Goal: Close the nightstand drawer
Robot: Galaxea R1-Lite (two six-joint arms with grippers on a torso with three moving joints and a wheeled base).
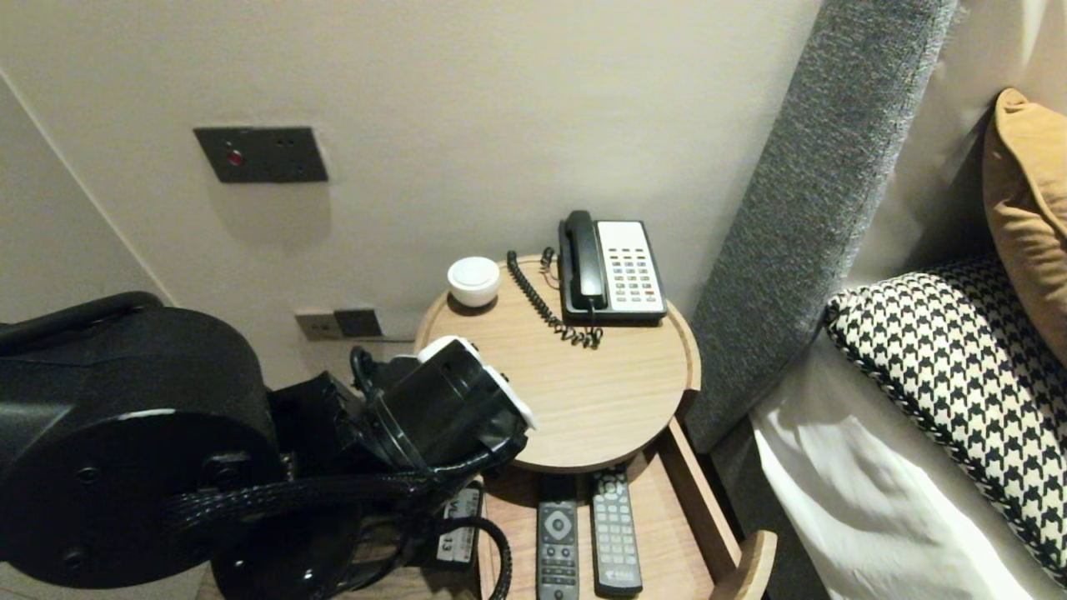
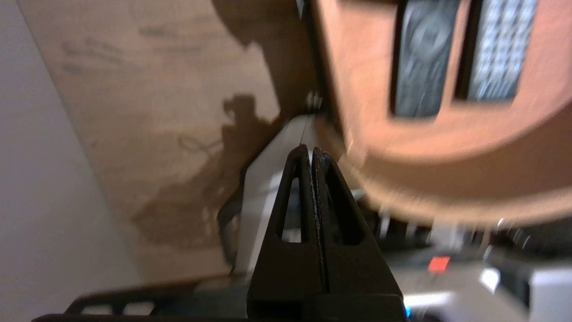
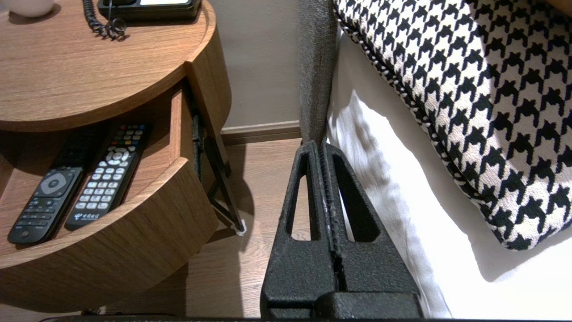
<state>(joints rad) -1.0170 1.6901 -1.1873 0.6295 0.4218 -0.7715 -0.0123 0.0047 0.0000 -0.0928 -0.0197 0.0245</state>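
Left wrist view: left pincer (image 2: 310,150) pressed together, empty, beside drawer (image 2: 353,67)

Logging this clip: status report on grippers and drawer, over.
Left gripper shut, empty, by open drawer. Right gripper shut, parked by the bed. Ring-pad remote and keypad remote lie side by side in drawer, far ends under tabletop.
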